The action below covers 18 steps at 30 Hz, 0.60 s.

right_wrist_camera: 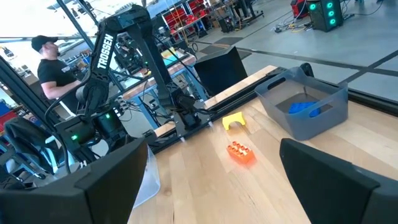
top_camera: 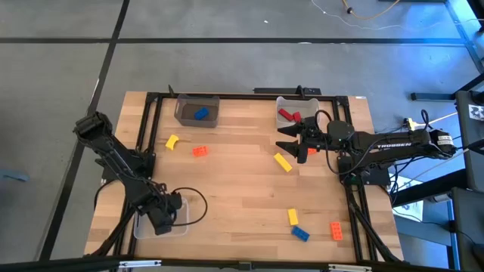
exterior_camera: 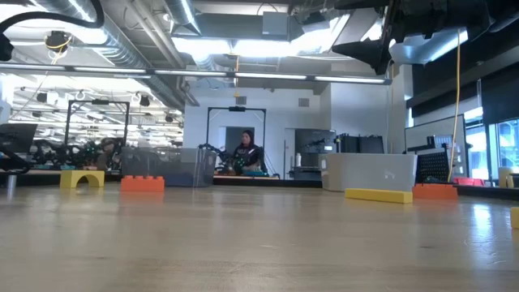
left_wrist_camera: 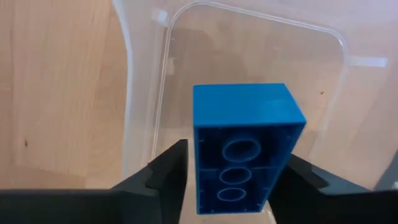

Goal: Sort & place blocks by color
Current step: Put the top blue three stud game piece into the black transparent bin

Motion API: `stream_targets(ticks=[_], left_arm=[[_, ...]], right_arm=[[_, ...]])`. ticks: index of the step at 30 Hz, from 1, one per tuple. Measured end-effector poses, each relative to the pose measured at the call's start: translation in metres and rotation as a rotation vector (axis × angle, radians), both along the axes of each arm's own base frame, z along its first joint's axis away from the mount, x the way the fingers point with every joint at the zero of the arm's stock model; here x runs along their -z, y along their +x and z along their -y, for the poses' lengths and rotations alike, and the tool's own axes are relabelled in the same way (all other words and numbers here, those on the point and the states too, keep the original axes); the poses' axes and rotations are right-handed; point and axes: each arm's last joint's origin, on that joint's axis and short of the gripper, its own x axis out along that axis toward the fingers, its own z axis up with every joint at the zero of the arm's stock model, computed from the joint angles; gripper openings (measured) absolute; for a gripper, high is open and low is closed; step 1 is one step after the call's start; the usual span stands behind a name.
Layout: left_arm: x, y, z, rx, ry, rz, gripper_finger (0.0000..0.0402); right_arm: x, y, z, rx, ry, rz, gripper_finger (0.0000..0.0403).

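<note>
The left gripper point(left_wrist_camera: 233, 180) pinches a glossy blue rectangular plastic brick point(left_wrist_camera: 244, 146) above a clear rounded-corner plastic bin point(left_wrist_camera: 249, 56); the right gripper point(right_wrist_camera: 211, 180) hangs spread.

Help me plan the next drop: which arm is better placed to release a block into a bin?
Left: its end effector already grips a blue block over a clear bin. The right end effector is open, holding nothing.

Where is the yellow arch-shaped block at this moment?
In the high view, the yellow arch-shaped block lies on the table's left part, beside an orange block and near the far bin holding a blue block.
</note>
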Motion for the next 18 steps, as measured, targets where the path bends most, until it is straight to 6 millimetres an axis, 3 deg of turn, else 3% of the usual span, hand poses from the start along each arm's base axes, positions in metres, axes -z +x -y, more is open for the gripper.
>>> stream_targets(ticks=[8,18], left_arm=[[-0.001,0.006,-0.005,-0.033,-0.023,-0.017,0.0204],[-0.017,0.015,-0.024,-0.066,-0.094,0.01,0.0255]], right_arm=[[0.0,0.0,0.0,0.0,0.0,0.0,0.0367],[0.0,0.0,0.0,0.0,-0.002,-0.001,0.0367]])
